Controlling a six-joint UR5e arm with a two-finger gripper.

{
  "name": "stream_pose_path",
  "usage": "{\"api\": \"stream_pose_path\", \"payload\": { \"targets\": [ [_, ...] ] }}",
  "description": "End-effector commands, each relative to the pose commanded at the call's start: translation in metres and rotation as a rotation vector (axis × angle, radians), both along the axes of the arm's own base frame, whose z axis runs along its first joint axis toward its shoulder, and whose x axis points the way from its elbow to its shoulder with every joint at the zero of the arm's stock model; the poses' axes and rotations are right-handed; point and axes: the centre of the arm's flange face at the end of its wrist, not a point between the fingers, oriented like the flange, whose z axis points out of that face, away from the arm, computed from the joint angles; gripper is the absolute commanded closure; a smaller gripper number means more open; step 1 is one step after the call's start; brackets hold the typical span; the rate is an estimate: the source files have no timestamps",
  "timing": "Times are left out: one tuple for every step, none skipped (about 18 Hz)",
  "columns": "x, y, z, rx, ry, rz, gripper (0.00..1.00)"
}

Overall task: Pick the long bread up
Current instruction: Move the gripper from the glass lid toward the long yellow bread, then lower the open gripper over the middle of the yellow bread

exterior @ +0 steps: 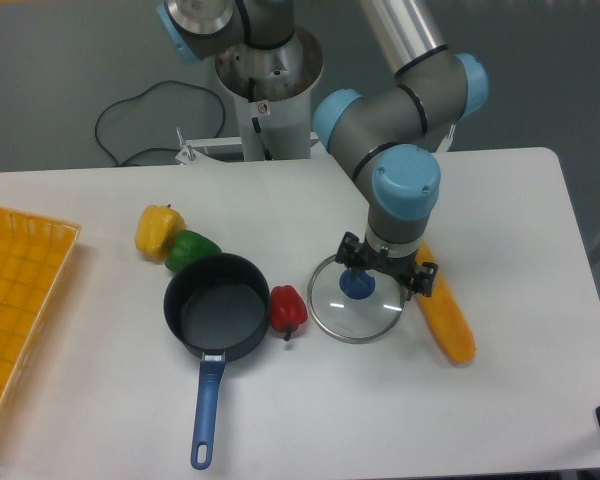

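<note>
The long bread [446, 318] is an orange-yellow loaf lying on the white table to the right of the glass lid, running from upper left to lower right. Its upper end is hidden under my gripper [388, 268]. The gripper points straight down, well above the right part of the lid. Its black fingers [426, 277] stand spread apart, one near the lid's blue knob and one at the bread's upper end. It looks open and holds nothing. The wrist hides the fingertips.
A glass lid [330, 310] with a blue knob [357, 286] lies partly under the gripper. A red pepper [288, 309], a dark pan [217, 306] with a blue handle, a green pepper [191, 248] and a yellow pepper [157, 229] sit further left. A yellow basket [20, 300] is at the left edge.
</note>
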Motion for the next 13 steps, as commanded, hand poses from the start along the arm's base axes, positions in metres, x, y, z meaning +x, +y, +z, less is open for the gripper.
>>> {"api": "stream_pose_path", "payload": {
  "targets": [
    [-0.003, 0.000, -0.001, 0.001, 0.001, 0.003, 0.00],
    [-0.012, -0.003, -0.002, 0.008, 0.011, 0.014, 0.00],
    [-0.021, -0.008, -0.002, 0.024, 0.027, 0.032, 0.00],
    [-0.030, -0.012, -0.001, 0.050, 0.035, 0.046, 0.00],
    [-0.041, -0.015, -0.003, 0.087, 0.030, 0.062, 0.00],
    [-0.050, -0.016, -0.003, 0.107, 0.027, 0.070, 0.00],
    [-0.059, -0.021, -0.008, 0.107, 0.024, 0.082, 0.00],
    [-0.065, -0.024, -0.016, 0.106, 0.022, 0.087, 0.00],
    [-0.072, -0.026, -0.021, 0.111, 0.033, 0.093, 0.00],
    [-0.078, -0.024, -0.024, 0.118, 0.043, 0.098, 0.00],
    [-0.082, -0.023, -0.026, 0.118, 0.046, 0.103, 0.00],
    [-0.082, -0.022, -0.026, 0.120, 0.045, 0.113, 0.00],
    [-0.082, -0.022, -0.026, 0.120, 0.044, 0.119, 0.00]
  ]
}}
